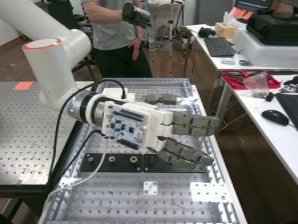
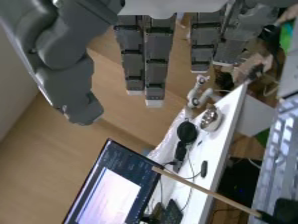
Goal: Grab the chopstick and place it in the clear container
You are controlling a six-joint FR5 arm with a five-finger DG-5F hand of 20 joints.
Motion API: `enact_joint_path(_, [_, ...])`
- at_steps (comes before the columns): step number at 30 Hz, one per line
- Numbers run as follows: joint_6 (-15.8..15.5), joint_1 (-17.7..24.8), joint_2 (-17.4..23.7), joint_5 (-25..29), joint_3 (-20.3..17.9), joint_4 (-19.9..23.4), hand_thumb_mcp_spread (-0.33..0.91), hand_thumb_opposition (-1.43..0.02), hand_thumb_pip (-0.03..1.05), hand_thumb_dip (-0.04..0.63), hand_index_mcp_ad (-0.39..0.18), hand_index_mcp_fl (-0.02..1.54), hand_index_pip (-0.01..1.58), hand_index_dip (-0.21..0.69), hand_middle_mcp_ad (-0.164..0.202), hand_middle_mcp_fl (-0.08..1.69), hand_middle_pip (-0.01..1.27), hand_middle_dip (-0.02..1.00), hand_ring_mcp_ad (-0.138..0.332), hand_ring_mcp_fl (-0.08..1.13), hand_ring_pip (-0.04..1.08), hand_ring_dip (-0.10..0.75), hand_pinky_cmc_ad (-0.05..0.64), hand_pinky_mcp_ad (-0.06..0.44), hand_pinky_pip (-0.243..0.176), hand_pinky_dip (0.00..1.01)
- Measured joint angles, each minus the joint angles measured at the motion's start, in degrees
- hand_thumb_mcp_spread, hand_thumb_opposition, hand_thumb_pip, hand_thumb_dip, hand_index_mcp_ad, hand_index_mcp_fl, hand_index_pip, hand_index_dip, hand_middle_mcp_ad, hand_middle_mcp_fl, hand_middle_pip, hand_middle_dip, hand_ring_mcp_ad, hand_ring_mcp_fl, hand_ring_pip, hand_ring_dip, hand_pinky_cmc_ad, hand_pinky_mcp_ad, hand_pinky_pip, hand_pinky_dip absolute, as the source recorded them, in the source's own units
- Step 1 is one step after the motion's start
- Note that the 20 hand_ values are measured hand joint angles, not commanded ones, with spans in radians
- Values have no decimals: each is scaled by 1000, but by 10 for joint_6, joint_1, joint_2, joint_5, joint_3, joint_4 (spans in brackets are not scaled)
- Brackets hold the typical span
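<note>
Across the middle of the high view, the hand (image 1: 191,123) is held wide, its fingers straight and pointed to the right of the frame; a circuit board (image 1: 126,126) is mounted on its back. Below it, a black plate (image 1: 96,163) with round fittings is set on the perforated bench (image 1: 110,200); at the lower right, a white plate (image 1: 209,192) is laid. In the wrist view, the chopstick (image 2: 206,190) is seen as a thin, straight, pale tan stick, well apart from the fingers; one end is seen against a screen's (image 2: 113,195) edge, the other beside a perforated metal surface (image 2: 283,145); a shiny bowl (image 2: 211,120) is also shown on a white table (image 2: 229,112).
</note>
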Motion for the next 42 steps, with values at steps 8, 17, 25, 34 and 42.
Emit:
enact_joint_path(8, [25,5,-33,35,29,-4,368,-770,801,305,0,276,890,108,2,443,412,511,197,201,91,232,194,232,-110,384])
enact_joint_path(17, [27,10,-57,59,56,-12,408,-806,740,309,0,307,1152,77,0,450,485,543,194,229,86,284,215,234,-110,286])
enact_joint_path(25, [48,12,-78,56,79,-25,421,-801,740,305,-7,227,1114,40,-2,447,525,545,178,264,87,302,213,234,-110,258])
enact_joint_path(34, [52,17,-94,55,96,-34,440,-801,740,309,-9,152,1002,40,-2,489,557,545,182,311,87,326,215,230,-106,253])
enact_joint_path(42, [50,22,-103,59,105,-39,483,-805,707,309,-12,154,1182,40,-5,506,618,590,147,347,87,367,211,230,-77,199])
